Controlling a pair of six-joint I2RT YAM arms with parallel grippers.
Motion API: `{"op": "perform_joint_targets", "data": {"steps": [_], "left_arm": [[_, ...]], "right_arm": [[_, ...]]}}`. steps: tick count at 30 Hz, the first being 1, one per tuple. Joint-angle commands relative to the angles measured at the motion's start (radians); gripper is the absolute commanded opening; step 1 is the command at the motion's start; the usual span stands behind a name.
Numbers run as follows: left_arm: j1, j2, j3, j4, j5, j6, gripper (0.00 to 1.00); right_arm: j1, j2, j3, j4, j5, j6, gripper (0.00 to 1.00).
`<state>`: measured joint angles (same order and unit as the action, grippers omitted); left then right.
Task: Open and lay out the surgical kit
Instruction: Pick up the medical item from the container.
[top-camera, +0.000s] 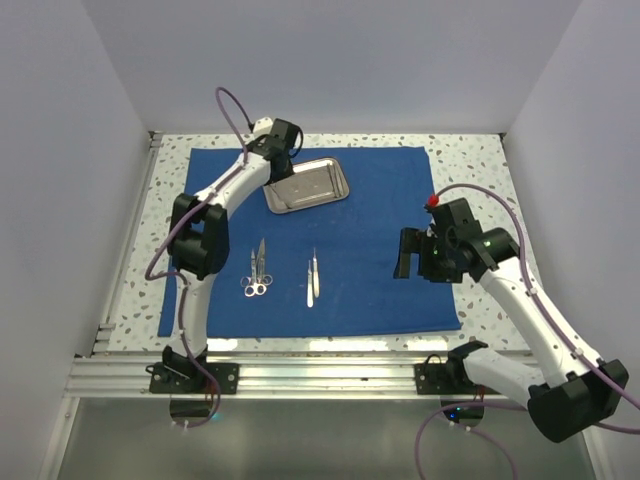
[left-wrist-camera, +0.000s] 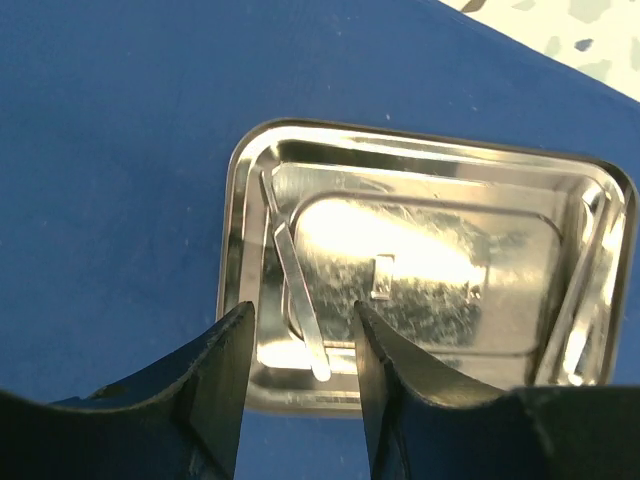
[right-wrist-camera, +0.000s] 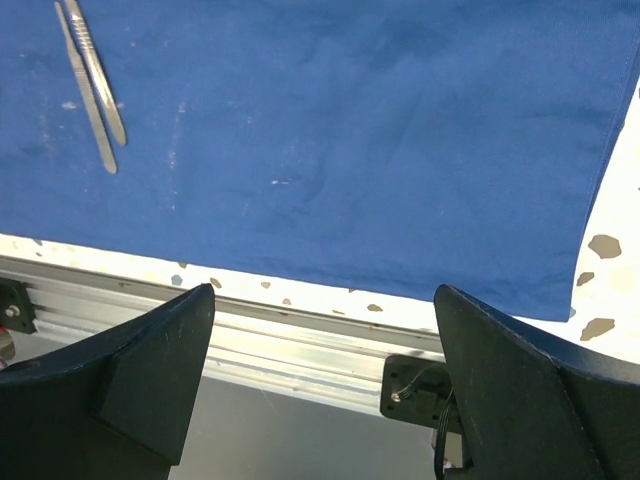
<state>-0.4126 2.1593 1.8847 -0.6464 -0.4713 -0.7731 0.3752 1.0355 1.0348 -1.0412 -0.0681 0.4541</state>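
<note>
The royal-blue cloth (top-camera: 380, 200) lies spread flat on the table. The shiny steel tray (top-camera: 310, 188) sits on the middle of its far part. My left gripper (top-camera: 282, 162) hovers over the tray's left end, open. In the left wrist view its fingers (left-wrist-camera: 230, 380) straddle a slim silver tool (left-wrist-camera: 300, 300) lying in the tray (left-wrist-camera: 420, 180), not touching it. Scissors and forceps (top-camera: 257, 278) and two slim tools (top-camera: 312, 280) lie on the cloth's near part. My right gripper (top-camera: 405, 252) is open and empty above the cloth's right side (right-wrist-camera: 350, 120); the two slim tools (right-wrist-camera: 90, 80) show at its view's top left.
A speckled tabletop (top-camera: 480, 160) borders the cloth. An aluminium rail (top-camera: 330, 372) runs along the near edge and also shows in the right wrist view (right-wrist-camera: 280, 340). White walls enclose the left, back and right sides.
</note>
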Motion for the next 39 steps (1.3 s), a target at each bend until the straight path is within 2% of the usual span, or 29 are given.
{"op": "perform_joint_targets", "data": {"steps": [1, 8, 16, 33, 39], "left_arm": [[0.04, 0.083, 0.135, -0.056, 0.028, 0.041, 0.48], [0.107, 0.195, 0.202, -0.012, 0.092, 0.077, 0.48], [0.115, 0.275, 0.241, 0.01, 0.143, 0.1, 0.48], [0.112, 0.211, 0.274, 0.001, 0.152, 0.097, 0.43], [0.109, 0.241, 0.268, -0.016, 0.155, 0.086, 0.42]], "right_arm": [[0.004, 0.037, 0.047, -0.006, 0.03, 0.021, 0.96], [0.004, 0.098, 0.097, -0.011, 0.067, 0.029, 0.96], [0.004, 0.173, 0.139, 0.006, 0.079, 0.037, 0.95], [0.005, 0.222, 0.145, 0.035, 0.08, 0.044, 0.95], [0.004, 0.216, 0.136, 0.036, 0.086, 0.032, 0.95]]}}
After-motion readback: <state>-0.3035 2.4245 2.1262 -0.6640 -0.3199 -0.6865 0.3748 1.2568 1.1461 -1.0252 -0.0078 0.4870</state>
